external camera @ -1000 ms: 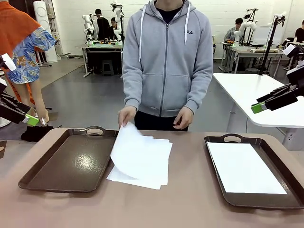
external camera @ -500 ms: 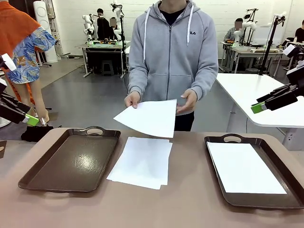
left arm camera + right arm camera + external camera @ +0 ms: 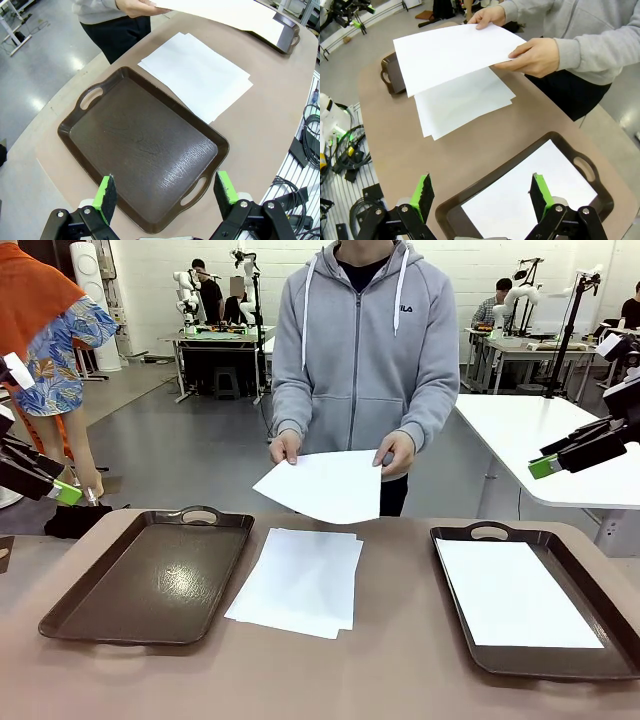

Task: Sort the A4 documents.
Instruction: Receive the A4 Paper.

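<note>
**Bright and even, hardly any shadows**

Light's from overhead all over, and everything's pretty sharp. The left brown tray [image 3: 145,150] throws back a glossy sheen, the grey floor [image 3: 35,100] has hot spots, and the A4 documents [image 3: 300,580] look near blown-out white. The wrist cams bow the table [image 3: 270,115] edge.

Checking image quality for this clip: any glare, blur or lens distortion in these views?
Front view: even light, held sheet sharp. Left wrist view: sheen on the empty brown tray, table edge bowed by the wide lens. Right wrist view: same bowing, no blur.
</note>
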Robot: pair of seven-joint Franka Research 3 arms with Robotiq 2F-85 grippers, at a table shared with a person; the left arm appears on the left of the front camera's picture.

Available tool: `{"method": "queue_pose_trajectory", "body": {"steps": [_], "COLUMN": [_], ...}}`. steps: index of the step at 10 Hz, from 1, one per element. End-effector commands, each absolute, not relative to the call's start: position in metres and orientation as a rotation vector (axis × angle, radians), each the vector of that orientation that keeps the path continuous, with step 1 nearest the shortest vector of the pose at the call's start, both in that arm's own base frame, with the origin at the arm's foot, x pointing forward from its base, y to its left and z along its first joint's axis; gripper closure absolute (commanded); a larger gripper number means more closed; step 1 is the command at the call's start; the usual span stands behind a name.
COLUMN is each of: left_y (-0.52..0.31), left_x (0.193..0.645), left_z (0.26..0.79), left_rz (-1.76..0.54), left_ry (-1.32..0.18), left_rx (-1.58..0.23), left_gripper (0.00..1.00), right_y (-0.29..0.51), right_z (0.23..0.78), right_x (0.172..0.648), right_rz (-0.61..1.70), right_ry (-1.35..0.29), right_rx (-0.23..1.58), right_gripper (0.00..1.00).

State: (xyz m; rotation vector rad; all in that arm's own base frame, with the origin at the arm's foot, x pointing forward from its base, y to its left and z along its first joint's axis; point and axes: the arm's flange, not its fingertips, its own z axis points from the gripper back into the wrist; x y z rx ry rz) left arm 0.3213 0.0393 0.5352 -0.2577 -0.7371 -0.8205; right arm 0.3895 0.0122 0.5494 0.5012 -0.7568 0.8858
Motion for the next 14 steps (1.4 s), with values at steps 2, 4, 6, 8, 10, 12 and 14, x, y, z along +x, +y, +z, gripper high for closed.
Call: {"method": "queue_pose_trajectory", "body": {"steps": [2, 4, 6, 8, 10, 12, 14], "left_y": [0.0403, 0.0403, 0.0403, 0.0403, 0.0403, 0.0403, 0.0403], "left_x": [0.3216, 0.3216, 0.3216, 0.3216, 0.3216, 0.3216, 0.3216], "left_z": [0.5339, 0.5339, 0.5339, 0.5339, 0.5339, 0.5339, 0.5339], "left_rz": [-0.820, -0.820, -0.820, -0.820, -0.820, -0.820, -0.820], "left_ry": [-0.740, -0.740, -0.740, -0.740, -0.740, -0.740, -0.740], "left_rx": [-0.268, -0.268, -0.268, -0.268, -0.268, -0.268, -0.268], "left_gripper": [0.00, 0.00, 0.00, 0.00, 0.00, 0.00, 0.00], "right_y": [0.0122, 0.0122, 0.0122, 0.0122, 0.0122, 0.0122, 0.0122], "right_z": [0.5493, 0.5493, 0.5493, 0.5493, 0.5493, 0.5493, 0.5493], "right_x": [0.3896, 0.3896, 0.3896, 0.3896, 0.3896, 0.3896, 0.3896], "right_rz": [0.887, 0.887, 0.887, 0.887, 0.887, 0.887, 0.887], "right_ry": [-0.758, -0.758, -0.758, -0.758, -0.758, -0.758, -0.758], "right_rx": [0.501, 0.501, 0.501, 0.501, 0.501, 0.501, 0.501], "right_gripper": [0.00, 0.00, 0.00, 0.00, 0.00, 0.00, 0.00]}}
